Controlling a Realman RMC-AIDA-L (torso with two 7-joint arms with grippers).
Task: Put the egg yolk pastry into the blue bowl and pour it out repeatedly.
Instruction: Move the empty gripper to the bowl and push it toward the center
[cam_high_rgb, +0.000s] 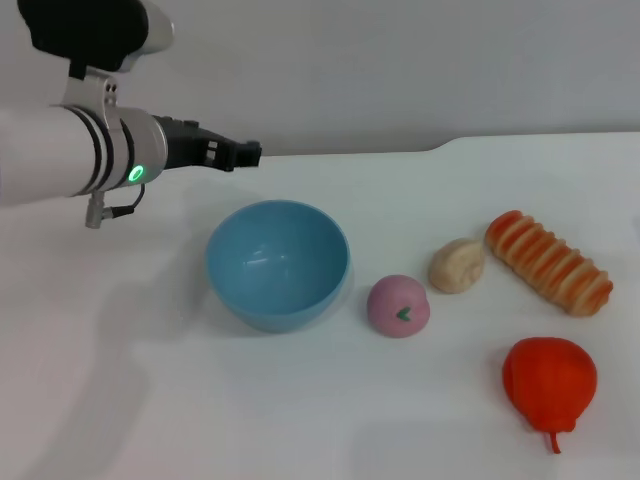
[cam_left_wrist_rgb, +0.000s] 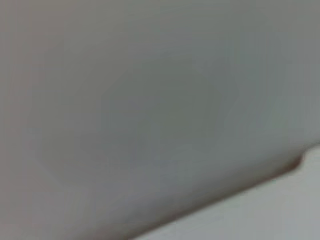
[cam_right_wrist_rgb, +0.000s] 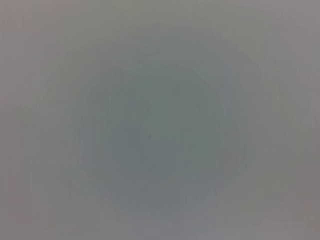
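One blue bowl (cam_high_rgb: 277, 262), four food items on the worktop (cam_high_rgb: 150, 400).
One egg yolk pastry (cam_high_rgb: 457, 265), pink bun (cam_high_rgb: 398, 305), striped bread (cam_high_rgb: 548, 262), red fruit (cam_high_rgb: 548, 380); left tool (cam_high_rgb: 240, 153) hovers behind the bowl, its grip I cannot tell.

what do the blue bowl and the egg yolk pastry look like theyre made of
Blue bowl: probably smooth plastic, with an even light-blue colour, soft sheen inside and a plain thin rim. Egg yolk pastry: matte, pale beige and lumpy with no shine; it could be real baked dough or a foam or rubber replica, and the look alone leaves that open.

White arm (cam_high_rgb: 60, 150), black pincer (cam_high_rgb: 235, 153)
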